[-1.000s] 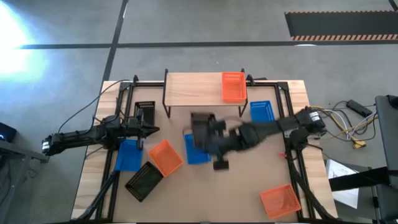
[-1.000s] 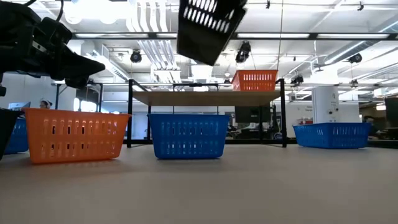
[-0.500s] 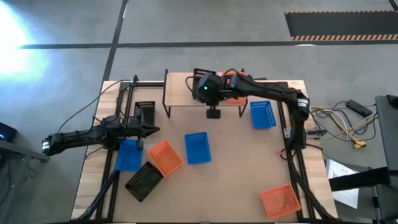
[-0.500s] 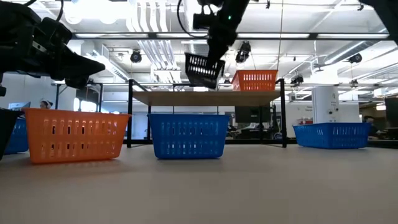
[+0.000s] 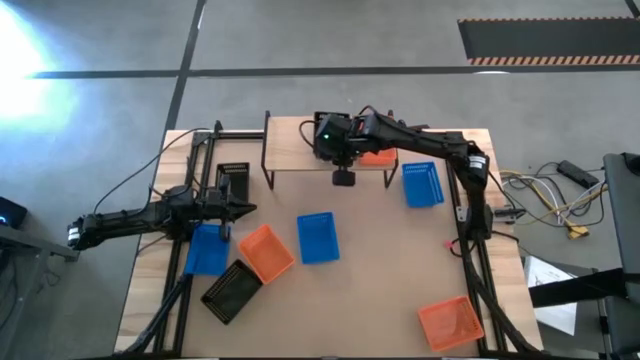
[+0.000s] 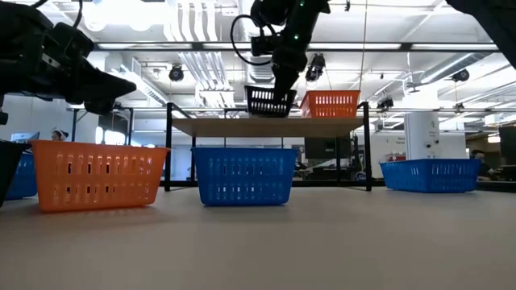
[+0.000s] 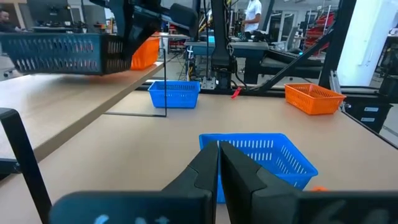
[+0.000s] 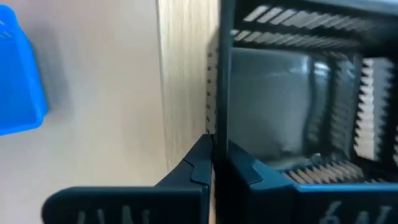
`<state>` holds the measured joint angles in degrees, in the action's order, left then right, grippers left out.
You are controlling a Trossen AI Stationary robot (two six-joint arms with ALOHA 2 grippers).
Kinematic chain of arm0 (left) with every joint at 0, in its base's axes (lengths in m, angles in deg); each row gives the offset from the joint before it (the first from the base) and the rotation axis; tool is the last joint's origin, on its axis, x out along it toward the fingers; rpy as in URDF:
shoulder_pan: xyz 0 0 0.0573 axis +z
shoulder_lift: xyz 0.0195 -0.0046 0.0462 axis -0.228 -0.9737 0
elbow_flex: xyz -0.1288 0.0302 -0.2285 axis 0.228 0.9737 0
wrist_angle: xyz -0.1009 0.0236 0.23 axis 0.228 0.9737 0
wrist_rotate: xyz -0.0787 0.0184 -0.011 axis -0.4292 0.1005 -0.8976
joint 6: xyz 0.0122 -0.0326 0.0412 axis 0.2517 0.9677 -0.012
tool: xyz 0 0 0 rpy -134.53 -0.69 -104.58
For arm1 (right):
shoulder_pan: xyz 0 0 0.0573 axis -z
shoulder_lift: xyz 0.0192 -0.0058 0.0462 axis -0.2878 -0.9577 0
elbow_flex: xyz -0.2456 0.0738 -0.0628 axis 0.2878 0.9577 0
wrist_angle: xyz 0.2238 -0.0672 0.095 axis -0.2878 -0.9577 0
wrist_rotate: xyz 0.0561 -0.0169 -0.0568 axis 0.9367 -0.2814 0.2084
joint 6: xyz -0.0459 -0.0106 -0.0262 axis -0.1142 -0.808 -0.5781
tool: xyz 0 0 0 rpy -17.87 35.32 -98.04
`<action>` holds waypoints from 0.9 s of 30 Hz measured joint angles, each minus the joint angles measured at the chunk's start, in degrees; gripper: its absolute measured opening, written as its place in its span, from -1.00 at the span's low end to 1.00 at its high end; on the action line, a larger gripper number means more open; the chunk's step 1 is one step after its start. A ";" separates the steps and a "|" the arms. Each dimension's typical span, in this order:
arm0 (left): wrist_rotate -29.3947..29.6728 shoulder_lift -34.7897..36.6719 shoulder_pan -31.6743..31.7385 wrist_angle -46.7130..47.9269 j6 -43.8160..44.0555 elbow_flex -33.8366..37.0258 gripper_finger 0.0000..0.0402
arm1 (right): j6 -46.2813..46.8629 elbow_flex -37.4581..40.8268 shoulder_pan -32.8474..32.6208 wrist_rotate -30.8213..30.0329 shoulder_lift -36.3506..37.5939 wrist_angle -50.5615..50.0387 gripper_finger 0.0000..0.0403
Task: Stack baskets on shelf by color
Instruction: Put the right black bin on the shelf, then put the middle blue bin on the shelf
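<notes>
My right gripper [image 5: 340, 143] reaches over the shelf [image 5: 295, 140] at the table's far side, shut on a black basket [image 6: 270, 101] that hangs just above the plank [image 6: 266, 125]. To the right of it an orange basket [image 6: 330, 104] stands on the plank. On the table lie blue baskets [image 5: 318, 237] [image 5: 421, 183] [image 5: 207, 248], orange baskets [image 5: 265, 252] [image 5: 450, 322] and black baskets [image 5: 232, 291] [image 5: 233, 177]. My left gripper [image 5: 245, 208] waits at the left, level and shut on nothing. My right gripper pinches one side wall of the black basket at its rim [image 8: 217, 112], one finger outside [image 8: 196, 163] and one inside [image 8: 239, 165]. It comes slanting down from above. The basket hangs nearly level, opening up, close over the plank; whether it touches the plank I cannot tell.
The shelf's black legs [image 6: 169, 149] stand at the far edge, with bare plank left of the held basket. A black frame [image 5: 470, 250] runs along the table's sides. The middle blue basket [image 7: 261, 155] lies just ahead of my left gripper [image 7: 219, 168].
My right gripper has swung from above the table's middle toward the far edge, over the shelf, carrying the black basket. The basket, first tipped and high, has come down to hang nearly level just over the plank. The motion has slowed in the last half second.
</notes>
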<state>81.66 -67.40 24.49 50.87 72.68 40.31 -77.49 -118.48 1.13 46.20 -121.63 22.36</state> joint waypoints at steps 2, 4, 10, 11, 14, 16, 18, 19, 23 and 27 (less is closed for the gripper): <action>0.00 0.02 0.00 -0.03 0.00 0.00 -1.00 | -0.02 0.03 -0.06 0.04 -0.04 0.05 -0.94; 0.00 0.02 0.01 -0.02 0.00 0.00 -1.00 | -0.50 0.03 -0.08 0.03 -0.04 -0.23 -0.88; -0.01 0.04 0.02 -0.02 0.00 0.00 -1.00 | -1.43 0.08 -0.08 -0.03 -0.04 -0.22 -0.58; -0.01 0.04 0.02 -0.02 0.00 0.00 -1.00 | -1.54 0.01 -0.08 -0.14 -0.01 -0.27 -0.52; 0.00 0.00 0.01 -0.02 0.00 0.00 -1.00 | -0.34 -0.94 -0.20 -0.35 0.66 -1.15 -0.40; -0.02 0.05 0.00 -0.02 0.00 0.00 -1.00 | 0.93 -1.40 -0.68 -0.39 2.08 -0.95 -0.37; -0.02 0.09 0.00 -0.02 0.00 0.00 -1.00 | 2.14 -1.43 -1.60 -0.39 4.10 -0.39 -0.37; -0.01 0.02 0.00 -0.02 0.00 0.00 -1.00 | 2.83 -1.07 -2.22 -0.38 5.16 0.33 -0.38; -0.01 0.02 0.02 -0.01 0.00 0.00 -1.00 | 5.61 3.68 -6.03 -0.07 9.42 2.25 -0.43; 0.00 0.04 0.00 -0.02 0.00 0.00 -1.00 | 9.41 15.56 -12.76 0.17 15.45 11.21 -0.50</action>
<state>81.66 -67.35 24.49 50.85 72.68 40.31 -68.08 -102.92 -11.62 46.37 -106.18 33.57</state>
